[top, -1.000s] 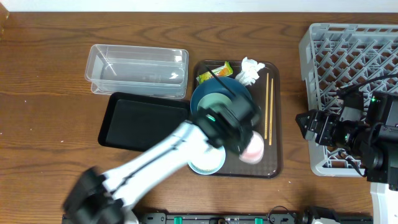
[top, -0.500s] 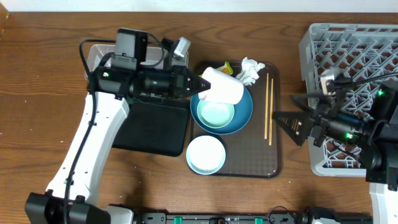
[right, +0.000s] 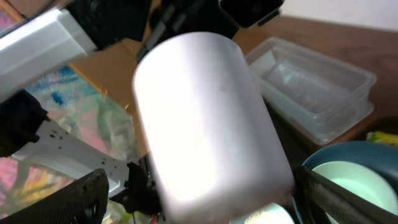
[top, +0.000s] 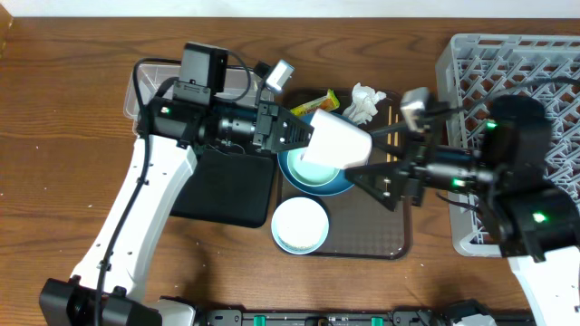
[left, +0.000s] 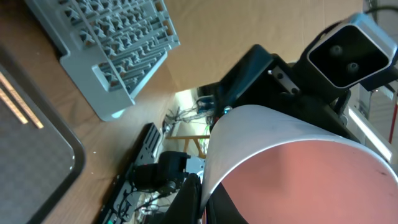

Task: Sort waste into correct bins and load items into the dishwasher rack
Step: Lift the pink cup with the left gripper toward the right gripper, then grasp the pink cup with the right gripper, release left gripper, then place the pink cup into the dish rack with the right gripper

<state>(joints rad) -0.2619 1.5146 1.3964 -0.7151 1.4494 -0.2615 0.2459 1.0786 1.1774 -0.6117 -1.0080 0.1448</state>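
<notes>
**Overhead.** We find the left gripper (top: 304, 136) pinching the small pink cup (top: 337, 145) at its mouth end. The cup is tipped on its side in the air over the blue bowl (top: 347, 184). From here its outer wall reads as plain white. The mint-green bowl (top: 313, 172) sits inside the blue bowl, and the white bowl (top: 300, 225) stands just beside them on the brown serving tray (top: 390, 237). The right gripper (top: 372, 186) is at the cup's base end with its fingers spread. We cannot tell whether they touch the cup. The snack wrapper (top: 330, 98), tissue (top: 365, 101) and chopsticks (top: 391, 113) lie at the far end of the serving tray. The clear tub (top: 237, 83) and black tray (top: 217, 186) lie under the left arm. The dishwasher rack (top: 507, 63) stands at the right edge.

**Left wrist.** We look into the cup (left: 292, 174): a pink interior with a clean white rim. One dark finger (left: 189, 196) presses on the wall at the rim. The rack (left: 112, 56) and a corner of the serving tray (left: 31, 155) show beyond.

**Right wrist.** The cup (right: 205, 118) fills the centre, smooth, white and unmarked. The right fingers (right: 81, 193) are wide apart on either side of it. The clear tub (right: 317, 87) shows behind, and the blue bowl (right: 339, 158) below it.
</notes>
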